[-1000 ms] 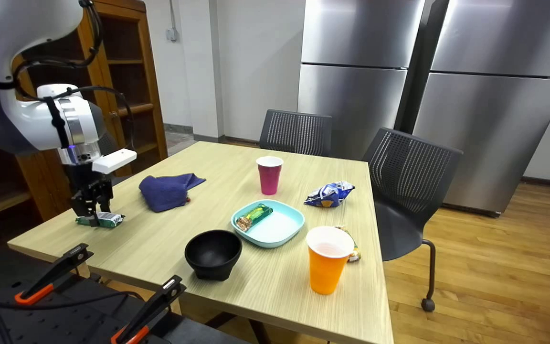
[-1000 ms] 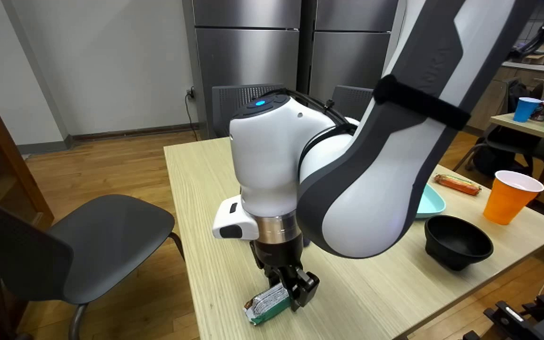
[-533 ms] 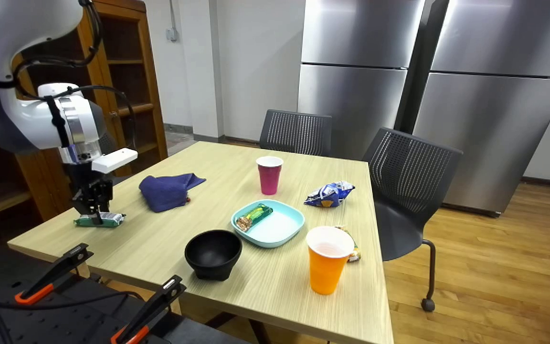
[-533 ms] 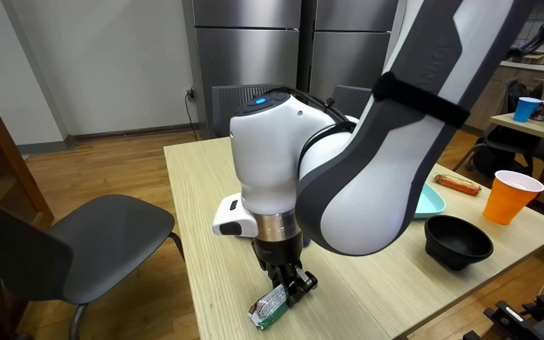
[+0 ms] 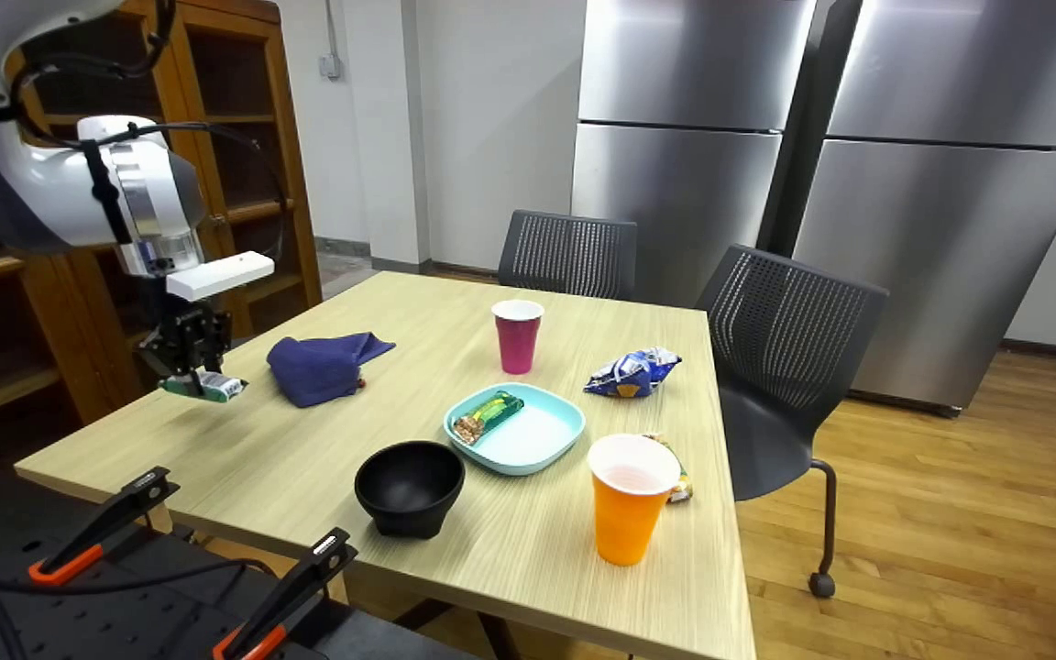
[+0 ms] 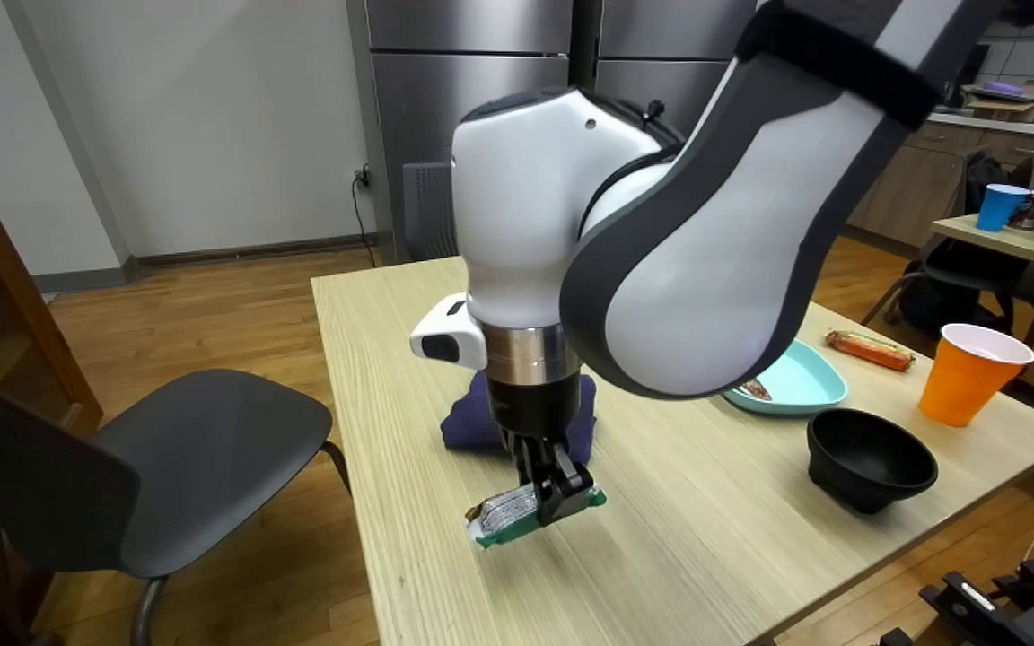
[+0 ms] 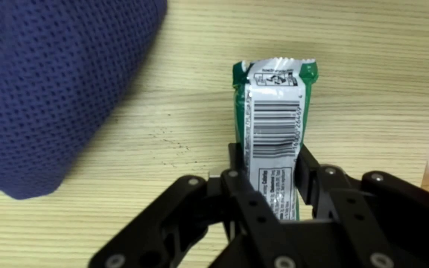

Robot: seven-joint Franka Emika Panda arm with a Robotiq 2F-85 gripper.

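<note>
Green-wrapped bar (image 7: 275, 134), pinched by the end effector (image 7: 270, 160), runs lengthwise toward the wrist view's top.

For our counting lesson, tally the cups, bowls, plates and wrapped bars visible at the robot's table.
Cups: 2 (magenta cup, orange cup)
Bowls: 1 (black bowl)
Plates: 1 (turquoise plate)
Wrapped bars: 3 (held bar, bar on plate, orange bar)
Total: 7

Open lane of table (image 5: 326, 440) between cloth (image 5: 315, 368) and bowl (image 5: 410, 507).
Near the gripper (image 7: 270, 162), the cloth stands in the way; farther off, plate (image 5: 542, 445) and pink cup (image 5: 518, 348).
</note>
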